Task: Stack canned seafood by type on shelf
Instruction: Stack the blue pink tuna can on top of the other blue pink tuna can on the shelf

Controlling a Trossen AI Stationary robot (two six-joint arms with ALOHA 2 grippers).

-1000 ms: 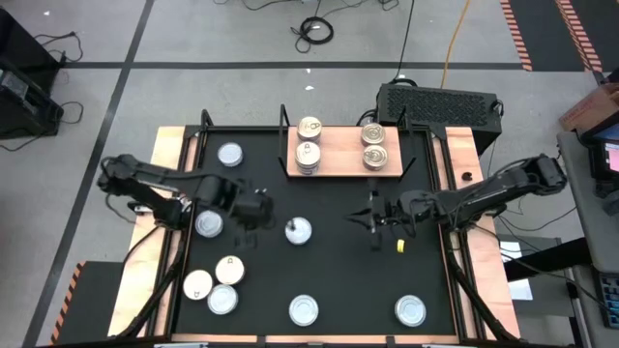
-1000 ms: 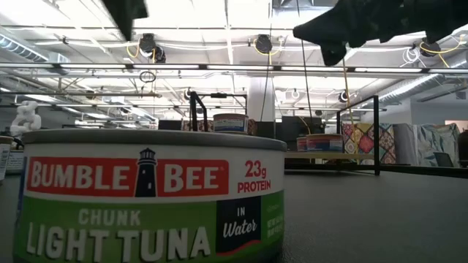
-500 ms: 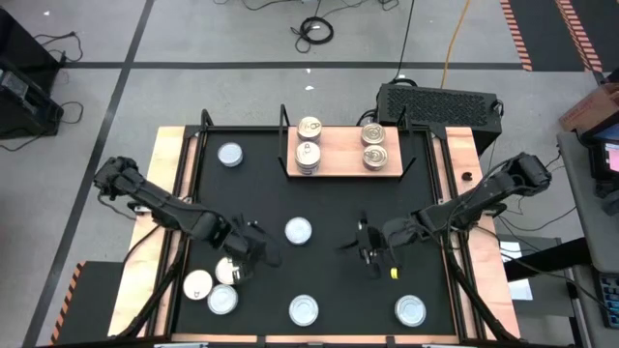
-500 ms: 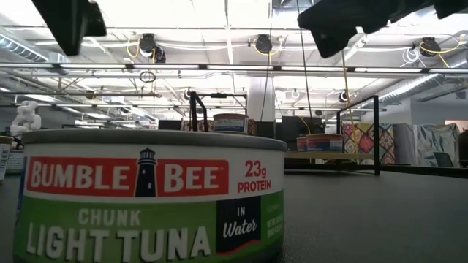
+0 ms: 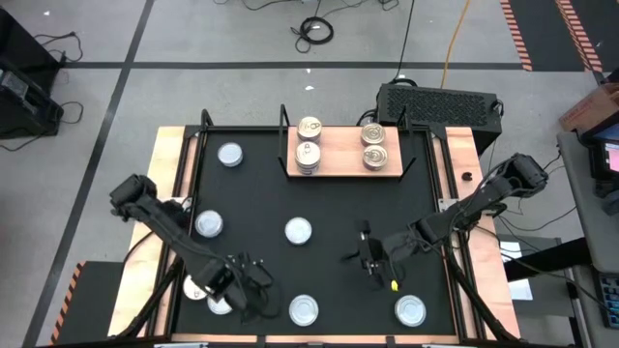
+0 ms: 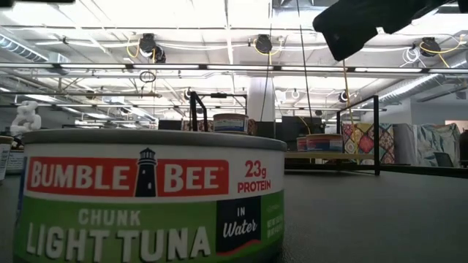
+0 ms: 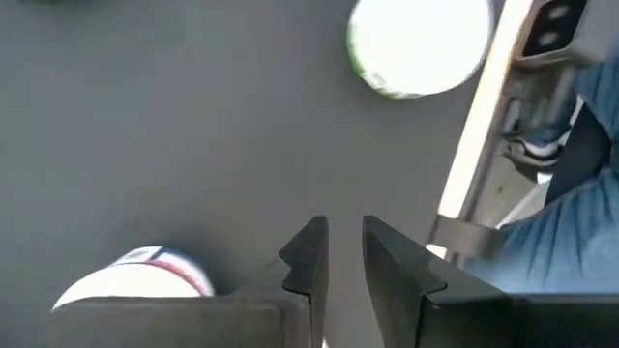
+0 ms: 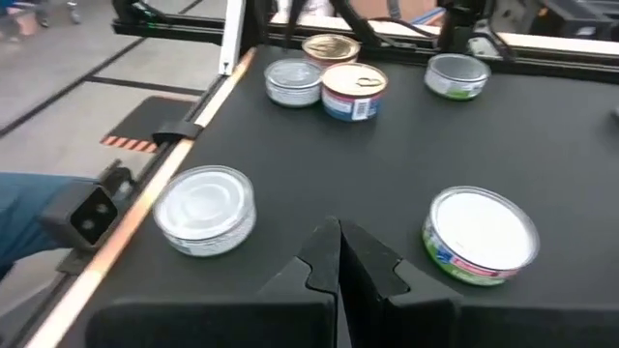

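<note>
The shelf sits at the worktop's far edge with six tins on it; other tins lie loose on the worktop. The left pincer, slightly parted and empty, hovers by the near-left corner. The right pincer, closed and empty, hovers near the near-right tin.

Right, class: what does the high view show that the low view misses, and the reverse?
Only the high view: the layout, the left gripper beside the near-left tins, the right gripper over bare mat. Only the low view: one tin's side label, reading chunk light tuna. Both: the shelf carrying stacked tins.
</note>
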